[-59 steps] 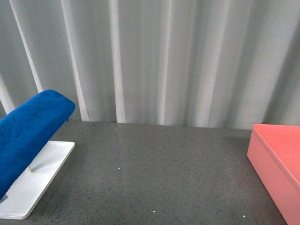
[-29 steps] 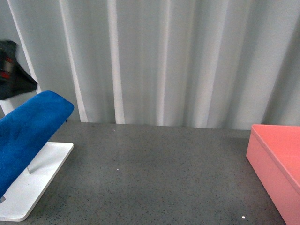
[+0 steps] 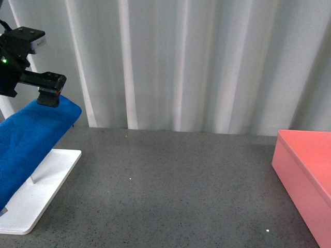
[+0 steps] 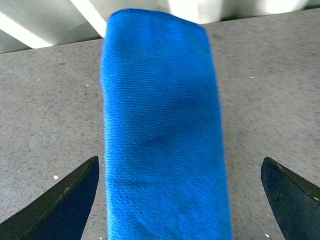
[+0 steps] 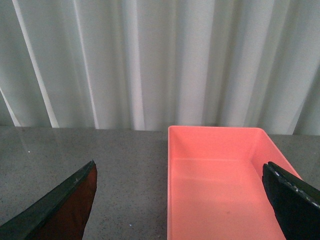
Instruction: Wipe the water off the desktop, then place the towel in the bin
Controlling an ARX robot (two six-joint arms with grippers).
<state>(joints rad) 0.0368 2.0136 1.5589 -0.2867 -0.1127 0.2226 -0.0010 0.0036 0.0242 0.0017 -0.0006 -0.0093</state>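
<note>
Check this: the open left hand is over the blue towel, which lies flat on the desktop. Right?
No. The towel hangs over the white rack, not flat on the desktop; the front view shows it. The left hand is open over it.

You've got the towel (image 4: 162, 130) centred between the left gripper's (image 4: 178, 167) wide-spread jaws, neither fingertip touching it; speckled grey worktop (image 4: 50, 110) shows on both sides.

Royal-blue towel (image 3: 31, 139) with a fine nubby weave, just under the black left claw (image 3: 49, 96), whose arm shows a small green light (image 3: 4, 60). Below the claw, a plain white rack base (image 3: 36, 206). The surface (image 3: 176, 175) is dark grey with fine light speckles. Well off to the claw's right, a plain salmon-pink bin (image 3: 302, 165). Behind, a pale grey-white curtain (image 3: 207, 62) with vertical folds.
</note>
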